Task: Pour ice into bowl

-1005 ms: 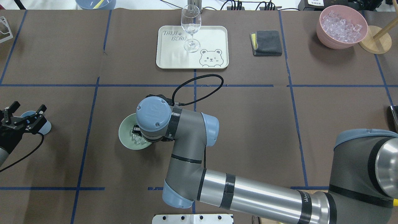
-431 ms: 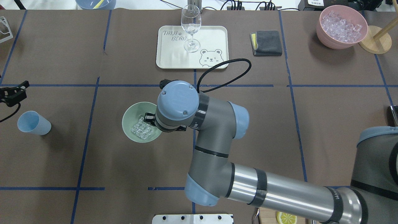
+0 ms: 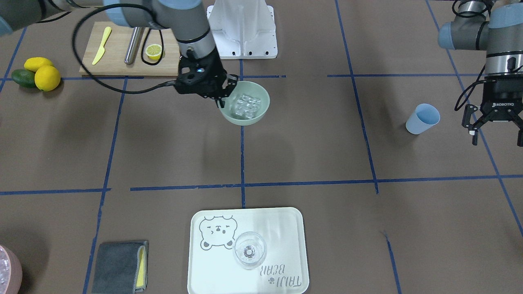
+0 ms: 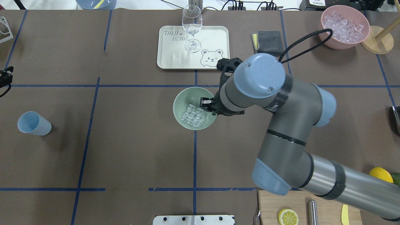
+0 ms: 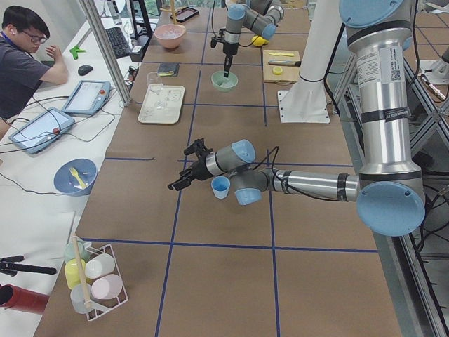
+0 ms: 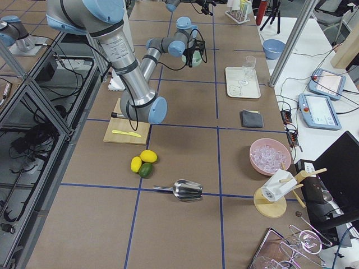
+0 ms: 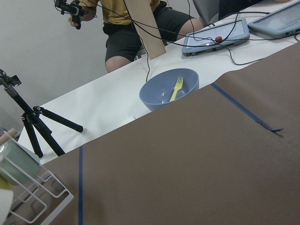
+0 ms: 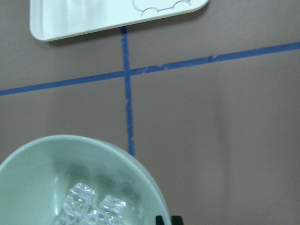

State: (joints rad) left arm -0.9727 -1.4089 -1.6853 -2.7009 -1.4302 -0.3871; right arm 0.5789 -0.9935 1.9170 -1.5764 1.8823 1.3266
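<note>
1. Trouble on the far left looks slight: the blue cup [image 4: 33, 123] sits alone on the desk [image 4: 131, 162]. The left pincer [image 3: 497, 138] hangs beside it, fingers spread and empty. A careless sweep could knock the cup away.
2. At the centre, the ice [image 4: 193, 114] already lies in the sage-green bowl [image 4: 179, 107], near the middle of the desk.
3. The right pincer [image 3: 226, 94] is clamped on that bowl's rim, one finger inside by the cubes. We judge a jerk or tilt could slop ice out, or the smooth rim could slip free.
4. Letting go while the bowl is tilted could tip it, and a hasty retreat might clip the rim.
</note>
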